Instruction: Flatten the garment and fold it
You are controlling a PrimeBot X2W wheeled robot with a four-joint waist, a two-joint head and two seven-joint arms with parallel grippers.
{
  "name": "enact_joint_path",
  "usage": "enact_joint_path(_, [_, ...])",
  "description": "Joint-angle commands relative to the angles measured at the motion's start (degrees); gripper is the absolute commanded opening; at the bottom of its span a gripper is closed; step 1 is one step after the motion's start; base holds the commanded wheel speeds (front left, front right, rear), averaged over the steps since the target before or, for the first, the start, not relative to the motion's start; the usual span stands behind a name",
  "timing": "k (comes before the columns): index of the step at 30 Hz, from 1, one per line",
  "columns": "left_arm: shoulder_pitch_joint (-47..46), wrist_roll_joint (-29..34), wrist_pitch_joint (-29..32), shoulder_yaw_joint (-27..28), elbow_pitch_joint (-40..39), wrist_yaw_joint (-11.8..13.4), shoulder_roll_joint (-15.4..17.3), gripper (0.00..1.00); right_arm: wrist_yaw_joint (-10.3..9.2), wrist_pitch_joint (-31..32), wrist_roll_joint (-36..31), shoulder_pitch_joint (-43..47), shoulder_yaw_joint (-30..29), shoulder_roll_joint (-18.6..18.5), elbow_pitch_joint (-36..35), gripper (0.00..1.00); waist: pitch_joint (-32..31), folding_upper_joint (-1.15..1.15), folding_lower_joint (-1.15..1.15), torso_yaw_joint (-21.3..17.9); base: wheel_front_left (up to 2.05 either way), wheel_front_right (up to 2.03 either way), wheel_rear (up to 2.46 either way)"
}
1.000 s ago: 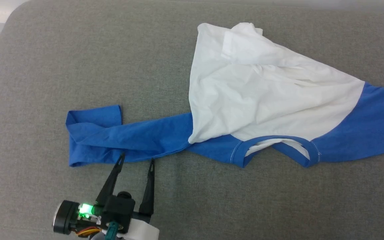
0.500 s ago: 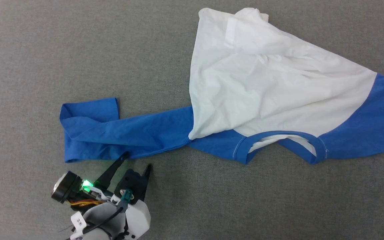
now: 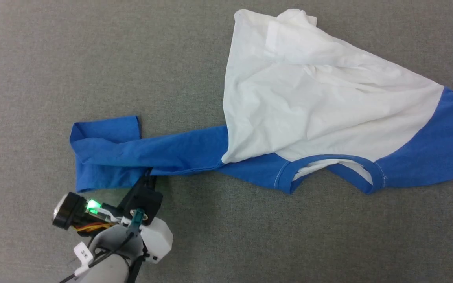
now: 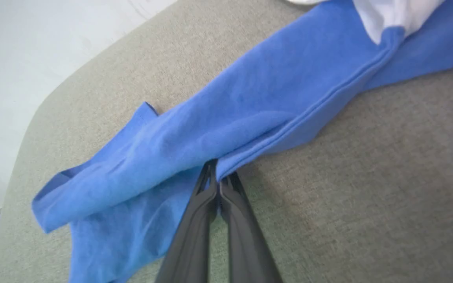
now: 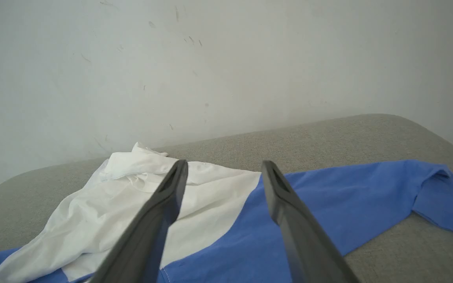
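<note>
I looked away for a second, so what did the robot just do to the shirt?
The left gripper moved forward and shut on the near edge of the blue sleeve. The rest of the T-shirt and the open right gripper stayed put.

The crumpled white-and-blue garment [image 3: 309,98] was soft, matt knit cloth, thin and creased, with pale stitching along its blue neckband. Under it lay a grey woven upholstery surface [image 3: 92,59], coarse-grained and matt. The left gripper [image 4: 220,173] and right gripper [image 5: 224,164] had dark, smooth, matt fingers, probably plastic. The white wrist housing [image 3: 157,237] was smooth, faintly glossy plastic. The far pale wall [image 5: 226,59] was matt and scuffed.
</note>
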Motion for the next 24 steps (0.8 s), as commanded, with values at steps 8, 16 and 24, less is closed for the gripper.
enact_joint_path(8, [-3.13,-1.66,6.19,3.62,-17.16,-1.47,4.98,0.00,-0.05,0.31,0.15,0.42,-0.19,0.15,-1.05,1.00,1.16,0.00,-0.01,-0.38,0.00,0.00,0.00])
enact_joint_path(16, [-17.16,-6.70,12.61,6.45,-13.74,-6.48,4.19,0.00,-0.05,0.50,0.48,-1.68,1.03,-0.36,-0.96,1.00,5.59,0.00,-0.01,-1.47,0.00,0.00,0.00])
enact_joint_path(24, [-23.33,-11.39,16.94,8.05,4.40,-6.85,0.80,0.22,-0.05,0.08,1.35,-3.18,1.98,-1.41,1.12,1.00,7.50,0.00,-0.01,-3.56,0.00,0.00,0.00])
